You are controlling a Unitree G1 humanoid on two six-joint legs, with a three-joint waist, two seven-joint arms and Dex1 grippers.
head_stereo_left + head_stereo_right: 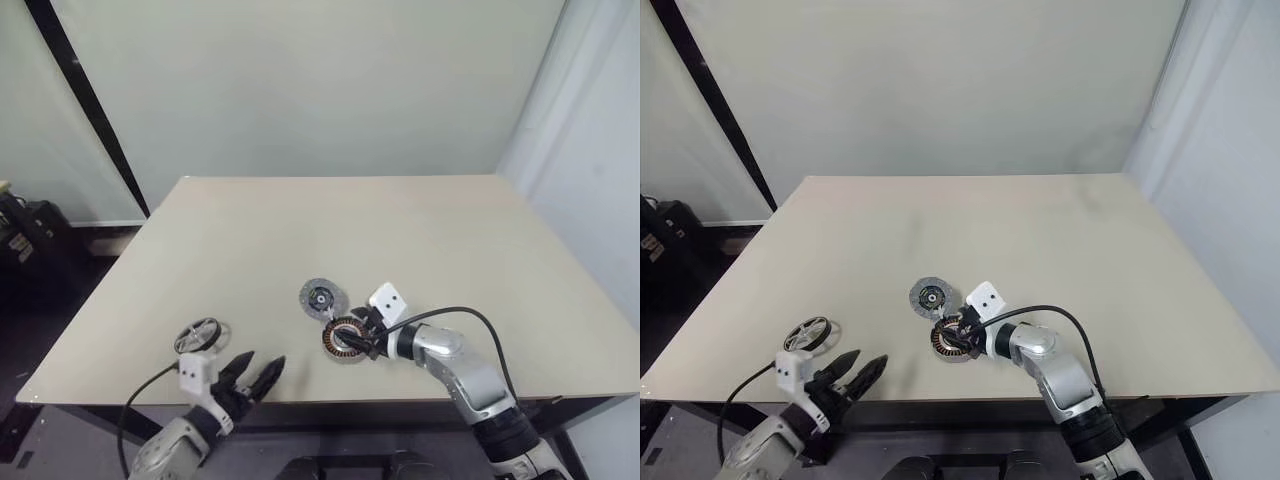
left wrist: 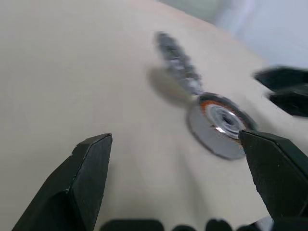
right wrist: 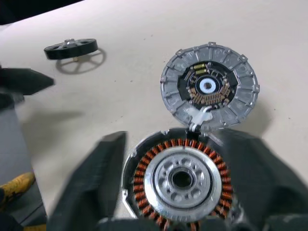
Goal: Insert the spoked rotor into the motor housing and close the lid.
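Rotor still out of the housing, lid swung open

Spoked rotor (image 1: 200,335) lies lower left on the tabletop (image 1: 420,230), just above the left gripper (image 1: 258,374), whose jaws gape empty. Motor housing (image 3: 182,180) sits at lower centre between the right gripper's (image 1: 362,338) parted jaws, probably to steady it; lid (image 3: 210,86) stands tilted, touching its upper edge.

**Motor parts on the table: three items**

Spoked rotor (image 1: 200,334): dark-rimmed wheel with silvery spokes, resting on the tabletop near its front edge, well apart from the other two. Motor housing (image 3: 182,182): round disc, ring of copper windings around a silvery perforated centre, lying flat and open. Lid (image 3: 209,86): grey segmented disc, dark inner face upward, just beside the housing, joined by a small white link.
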